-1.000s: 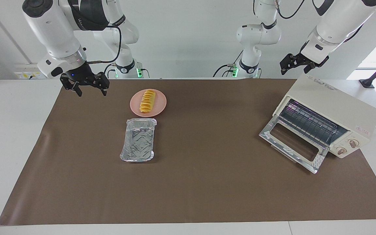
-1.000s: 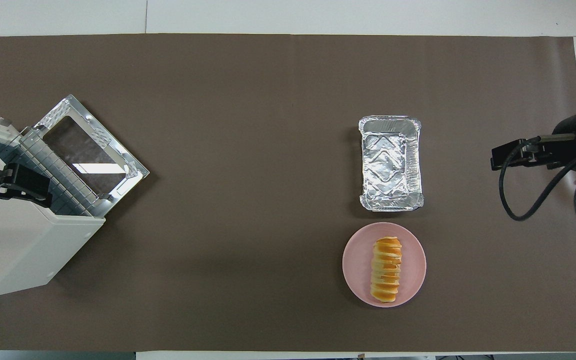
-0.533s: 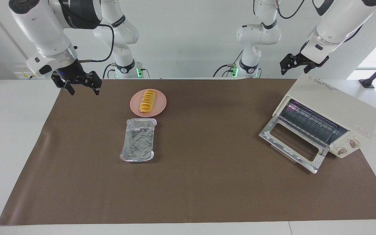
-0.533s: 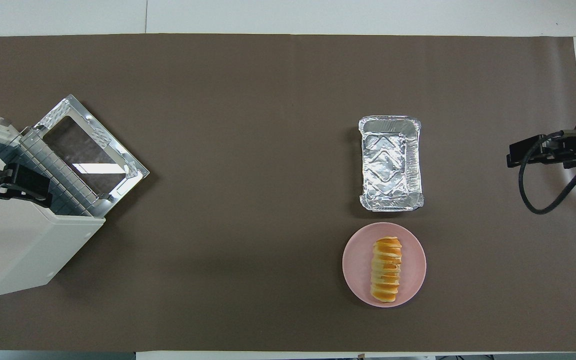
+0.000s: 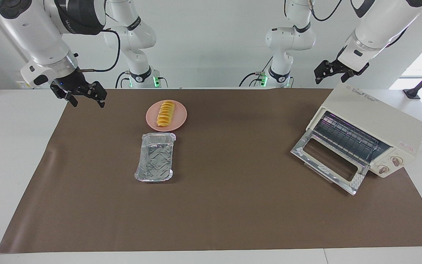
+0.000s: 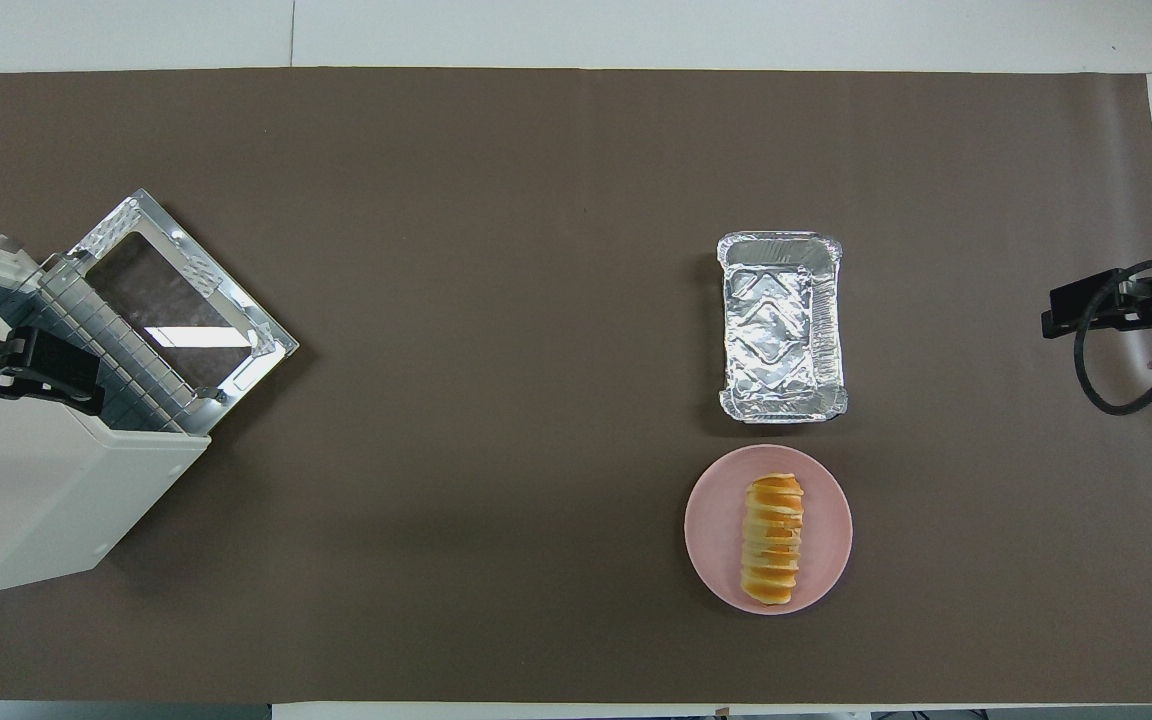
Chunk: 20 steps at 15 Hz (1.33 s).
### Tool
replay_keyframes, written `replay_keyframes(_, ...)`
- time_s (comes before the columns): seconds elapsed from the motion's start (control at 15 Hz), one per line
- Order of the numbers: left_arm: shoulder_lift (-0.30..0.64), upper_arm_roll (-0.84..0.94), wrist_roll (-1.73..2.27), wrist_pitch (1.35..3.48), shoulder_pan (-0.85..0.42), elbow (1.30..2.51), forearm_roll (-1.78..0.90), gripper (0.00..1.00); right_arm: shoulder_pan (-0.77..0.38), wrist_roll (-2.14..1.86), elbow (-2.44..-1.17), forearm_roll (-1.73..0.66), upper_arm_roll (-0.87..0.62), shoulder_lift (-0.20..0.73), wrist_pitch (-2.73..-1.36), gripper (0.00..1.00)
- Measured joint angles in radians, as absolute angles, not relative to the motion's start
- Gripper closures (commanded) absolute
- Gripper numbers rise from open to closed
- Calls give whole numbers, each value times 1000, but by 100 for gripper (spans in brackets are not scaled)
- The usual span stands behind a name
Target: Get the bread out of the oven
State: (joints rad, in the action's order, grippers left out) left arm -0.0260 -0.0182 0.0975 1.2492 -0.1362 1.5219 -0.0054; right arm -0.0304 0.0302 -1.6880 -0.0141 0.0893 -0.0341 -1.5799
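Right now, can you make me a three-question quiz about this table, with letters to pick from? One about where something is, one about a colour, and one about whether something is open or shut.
1. Where is the bread?
A. On the oven's rack
B. On the plate
C. In the foil tray

2. What colour is the plate?
A. Pink
B. Blue
C. Green

3. How is the oven door?
A. Shut tight
C. Taken off and lying by the plate
B. Dropped open

Answers:
1. B, the ridged yellow loaf lies across the round plate, and the foil tray beside it holds nothing.
2. A, the plate's rim shows pink all around the loaf.
3. B, the glass door hangs down in front of the oven and the bare wire rack shows inside.
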Motion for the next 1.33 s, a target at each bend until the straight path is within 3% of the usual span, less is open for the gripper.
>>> replay_keyframes(1.33,-26,-18,98,1249,-136,1522,-5,0,15,30,-1683,6,42,-30,-1560,0)
